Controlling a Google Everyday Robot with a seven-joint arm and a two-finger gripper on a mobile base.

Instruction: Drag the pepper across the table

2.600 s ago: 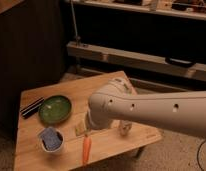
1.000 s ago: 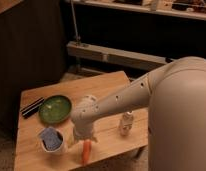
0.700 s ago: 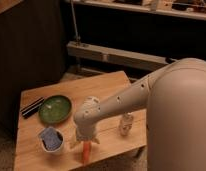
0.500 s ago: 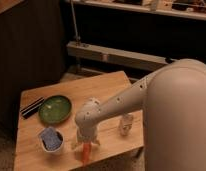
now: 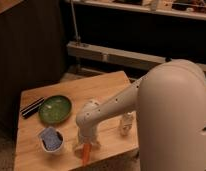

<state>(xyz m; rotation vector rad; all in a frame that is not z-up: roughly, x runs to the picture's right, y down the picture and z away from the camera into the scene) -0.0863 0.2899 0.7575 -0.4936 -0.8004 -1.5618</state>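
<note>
The pepper (image 5: 86, 154) is a slim orange vegetable lying near the front edge of the light wooden table (image 5: 96, 87), pointing toward that edge. My gripper (image 5: 86, 145) reaches down over the pepper's far end at the tip of the white arm (image 5: 121, 105). It stands open, with a pale finger on each side of the pepper. The wrist hides the pepper's upper part, so I cannot tell whether the fingers touch it.
A green plate (image 5: 55, 109) sits at the left with a black object (image 5: 32, 107) beside it. A white cup with a blue-grey cloth (image 5: 51, 140) stands left of the pepper, and a small whitish bottle (image 5: 127, 122) to its right. A metal rail (image 5: 121, 55) runs behind the table.
The arm has come down over the pepper. Over the last second it only settled slightly lower. The pepper has not moved.
</note>
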